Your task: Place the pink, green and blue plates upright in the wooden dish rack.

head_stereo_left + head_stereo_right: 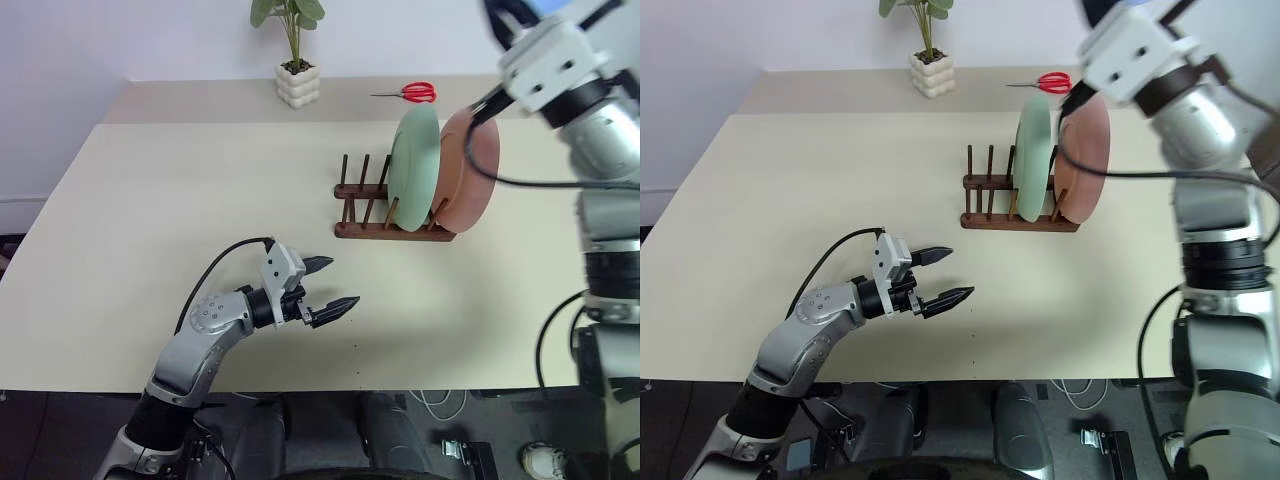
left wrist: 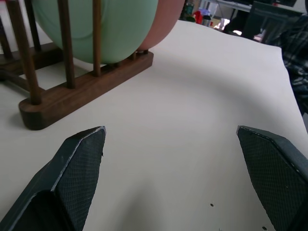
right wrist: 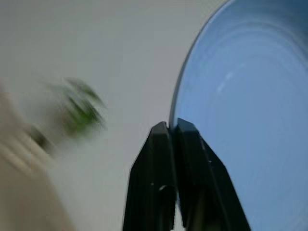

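Note:
The wooden dish rack [image 1: 372,228] stands right of the table's middle. A green plate [image 1: 413,165] and a pink plate [image 1: 470,172] stand upright side by side at its right end, and the pegs on the left hold nothing. My left gripper [image 1: 326,289] hovers low over the table in front of the rack, open and empty, with wide-apart fingertips [image 2: 82,154]. My right arm is raised high above the pink plate. Its gripper [image 3: 172,126] is shut on the rim of the blue plate [image 3: 250,120], held up in the air.
A small potted plant [image 1: 297,70] in a white pot and red scissors [image 1: 410,92] sit at the back of the beige table [image 1: 180,200]. A cable hangs from the right arm close to the pink plate.

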`<state>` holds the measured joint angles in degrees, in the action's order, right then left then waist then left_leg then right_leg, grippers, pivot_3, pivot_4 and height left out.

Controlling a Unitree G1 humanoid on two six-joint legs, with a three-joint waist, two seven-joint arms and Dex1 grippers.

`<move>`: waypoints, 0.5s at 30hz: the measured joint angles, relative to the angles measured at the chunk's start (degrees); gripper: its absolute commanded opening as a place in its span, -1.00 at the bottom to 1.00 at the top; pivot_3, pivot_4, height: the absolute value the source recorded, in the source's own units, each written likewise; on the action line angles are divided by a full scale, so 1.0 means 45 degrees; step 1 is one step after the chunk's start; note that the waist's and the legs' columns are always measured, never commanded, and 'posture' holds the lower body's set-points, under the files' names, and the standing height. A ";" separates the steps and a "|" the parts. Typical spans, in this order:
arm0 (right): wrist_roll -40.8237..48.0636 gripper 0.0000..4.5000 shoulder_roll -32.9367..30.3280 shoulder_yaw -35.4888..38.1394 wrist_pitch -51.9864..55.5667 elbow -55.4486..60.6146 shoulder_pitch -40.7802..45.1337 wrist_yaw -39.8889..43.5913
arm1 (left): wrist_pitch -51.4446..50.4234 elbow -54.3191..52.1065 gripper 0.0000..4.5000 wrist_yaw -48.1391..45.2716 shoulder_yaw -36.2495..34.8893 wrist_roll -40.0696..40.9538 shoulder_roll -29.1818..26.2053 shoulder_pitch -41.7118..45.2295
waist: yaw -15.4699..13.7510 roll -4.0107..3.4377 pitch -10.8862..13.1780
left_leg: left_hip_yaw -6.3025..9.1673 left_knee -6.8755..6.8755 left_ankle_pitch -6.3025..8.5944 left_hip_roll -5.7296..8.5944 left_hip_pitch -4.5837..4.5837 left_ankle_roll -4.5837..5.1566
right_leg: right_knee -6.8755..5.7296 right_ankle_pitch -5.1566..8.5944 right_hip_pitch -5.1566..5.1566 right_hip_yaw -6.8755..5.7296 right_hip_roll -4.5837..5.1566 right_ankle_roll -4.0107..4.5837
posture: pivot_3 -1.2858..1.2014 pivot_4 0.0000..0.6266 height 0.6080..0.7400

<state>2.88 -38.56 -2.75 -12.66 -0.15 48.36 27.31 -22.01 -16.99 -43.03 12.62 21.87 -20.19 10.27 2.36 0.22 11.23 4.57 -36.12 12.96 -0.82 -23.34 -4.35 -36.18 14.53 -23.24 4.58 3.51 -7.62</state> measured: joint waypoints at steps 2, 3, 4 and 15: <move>0.1703 -0.98 0.0590 -0.0279 0.1305 0.1085 -0.0321 0.0854 | 0.0034 -0.0020 1.00 0.0112 -0.0032 -0.0026 -0.0019 -0.0061 | -0.0067 0.0006 0.0003 | 0.0012 -0.0008 0.0000 0.0003 -0.0010 0.0000 | 0.0001 0.0000 0.0001 -0.0010 0.0005 0.0001 | 0.03 -0.52 0.85; 0.2777 -0.98 0.0967 -0.0262 0.2189 0.1705 -0.0497 0.1074 | 0.0067 -0.0022 1.00 0.0183 -0.0074 -0.0050 -0.0043 -0.0132 | -0.0068 0.0009 0.0003 | 0.0015 -0.0008 0.0000 0.0002 -0.0010 0.0000 | 0.0000 -0.0001 0.0002 -0.0010 0.0006 0.0002 | 0.03 -0.52 0.85; 0.3838 -0.98 0.1292 -0.0265 0.3074 0.2297 -0.0694 0.1259 | 0.0105 -0.0023 1.00 0.0239 -0.0117 -0.0078 -0.0081 -0.0163 | -0.0071 0.0009 0.0003 | 0.0018 -0.0007 0.0000 0.0002 -0.0009 0.0000 | -0.0004 -0.0001 0.0001 -0.0012 0.0005 0.0002 | 0.03 -0.52 0.85; 1.1166 -0.98 0.3179 0.1141 1.0425 0.4178 -0.2722 -0.0555 | 0.0267 -0.0037 1.00 0.0443 -0.1490 -0.0089 -0.0985 -0.0753 | -0.0035 0.0013 0.0000 | 0.0030 -0.0004 0.0000 -0.0001 -0.0008 0.0000 | -0.0015 0.0022 -0.0005 -0.0027 -0.0002 0.0045 | 0.03 -0.52 0.85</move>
<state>53.13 -24.26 2.39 34.25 18.65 36.11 24.81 -20.81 -17.16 -41.03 5.92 21.47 -24.62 6.88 2.21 0.28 11.23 4.71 -36.14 12.96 -0.83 -23.37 -4.34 -36.25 14.63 -23.26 4.46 3.50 -7.42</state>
